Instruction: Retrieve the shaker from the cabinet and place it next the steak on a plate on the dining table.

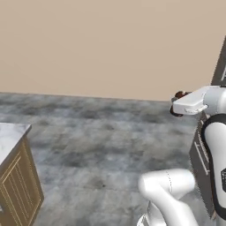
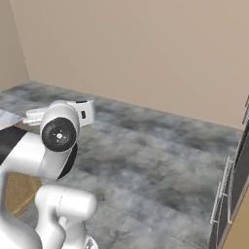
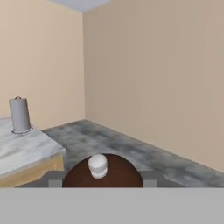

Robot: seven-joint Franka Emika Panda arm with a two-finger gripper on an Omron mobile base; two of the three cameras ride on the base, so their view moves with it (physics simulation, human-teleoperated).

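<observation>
Two dark fingertips (image 3: 56, 178) clamped on the shaker (image 3: 103, 171), one at each side of its reddish-brown body, at the bottom of the hand view. Gripper (image 3: 103, 179) closed around it; pale round knob facing the camera. Same shaker (image 1: 178, 102) seen from the left base view as a small dark shape at the tip of the white hand, held in the air well above the grey mottled floor (image 1: 101, 145), clear of any surface.

Further out, to the left in the hand view: a corner of the dining table (image 3: 26, 151), white veined marble top over light wooden sides. Grey paper-towel roll (image 3: 20, 115) upright on that top, near its far edge. Table corner (image 1: 11, 132) also at the left edge of the left base view, with panelled wooden side below.

Along the right edge of both base views: dark drawer fronts with metal handles (image 2: 223, 187).

Farthest: plain beige walls (image 3: 153, 74), meeting in a corner.
</observation>
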